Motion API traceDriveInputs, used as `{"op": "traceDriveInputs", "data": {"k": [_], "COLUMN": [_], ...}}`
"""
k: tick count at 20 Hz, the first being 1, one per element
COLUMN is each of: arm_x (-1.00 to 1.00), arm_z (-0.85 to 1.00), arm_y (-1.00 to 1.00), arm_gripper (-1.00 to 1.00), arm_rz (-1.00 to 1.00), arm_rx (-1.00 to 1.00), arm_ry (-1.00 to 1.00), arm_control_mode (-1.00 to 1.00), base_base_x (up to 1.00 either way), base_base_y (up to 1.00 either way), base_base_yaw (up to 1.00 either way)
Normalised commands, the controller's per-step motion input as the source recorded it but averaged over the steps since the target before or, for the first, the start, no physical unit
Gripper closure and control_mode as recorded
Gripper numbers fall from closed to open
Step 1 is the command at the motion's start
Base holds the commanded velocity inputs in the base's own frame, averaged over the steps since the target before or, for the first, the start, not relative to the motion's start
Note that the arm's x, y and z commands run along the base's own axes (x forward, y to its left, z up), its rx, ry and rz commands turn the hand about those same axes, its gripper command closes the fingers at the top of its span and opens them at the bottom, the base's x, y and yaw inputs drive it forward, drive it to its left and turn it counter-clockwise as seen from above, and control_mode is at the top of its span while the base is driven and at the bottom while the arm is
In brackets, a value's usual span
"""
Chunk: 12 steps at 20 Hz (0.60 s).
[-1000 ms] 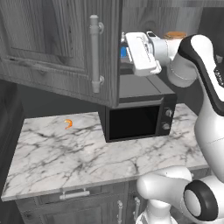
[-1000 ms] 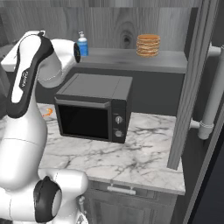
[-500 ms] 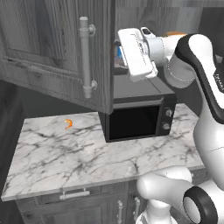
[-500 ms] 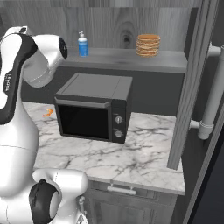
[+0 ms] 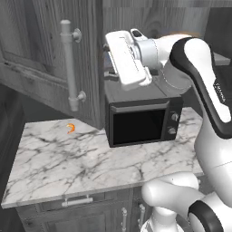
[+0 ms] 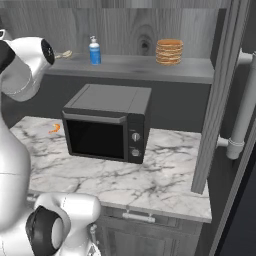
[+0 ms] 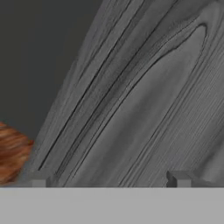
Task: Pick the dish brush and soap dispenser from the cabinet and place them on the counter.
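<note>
Fingers: the two dark tips (image 7: 178,178) stand as far apart as they go, nothing between them. They face the wood-grain back wall behind the shelf, close up.
Gripper: the gripper (image 7: 109,180) is empty; its white hand (image 5: 129,59) sits high, level with the shelf, beside the open left door (image 5: 54,59). This looks like a push on the door's inner side to open it further, with the jaws spread wide.
Soap dispenser: the blue bottle (image 6: 94,50) stands upright near the left end of the grey shelf (image 6: 135,67), toward its back. It is not yet taken.
Dish brush: a thin tan stick (image 6: 63,54) lies flat at the shelf's left end, just left of the bottle; its head is too small to make out.
Stack of discs: tan rounds (image 6: 169,51) sit toward the shelf's right end, well apart from both task items.
Microwave: it (image 6: 106,121) stands at the back of the counter (image 6: 165,182), below the shelf, so the free marble lies in front and at the left edge.
Orange item: a small curl (image 5: 70,128) lies near the counter's back left corner.
Judgement: the pick is still to come; the hand is nearest the shelf's left end.
</note>
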Motion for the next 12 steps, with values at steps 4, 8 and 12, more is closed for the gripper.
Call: {"op": "traceDriveInputs", "data": {"k": [4,8,12], "arm_x": [0.0,0.0,0.0], "arm_z": [-0.15,-0.17,-0.19], "arm_y": [0.71,0.7,0.69], "arm_gripper": [-1.0,-1.0,-1.0], "arm_rz": [0.02,0.02,0.03], "arm_rx": [0.0,0.0,0.0], "arm_ry": [0.02,0.03,0.03], "arm_control_mode": [-1.0,-1.0,-1.0], "base_base_x": [0.0,0.0,0.0], "base_base_y": [0.0,0.0,0.0], "base_base_yaw": [0.0,0.0,0.0]}}
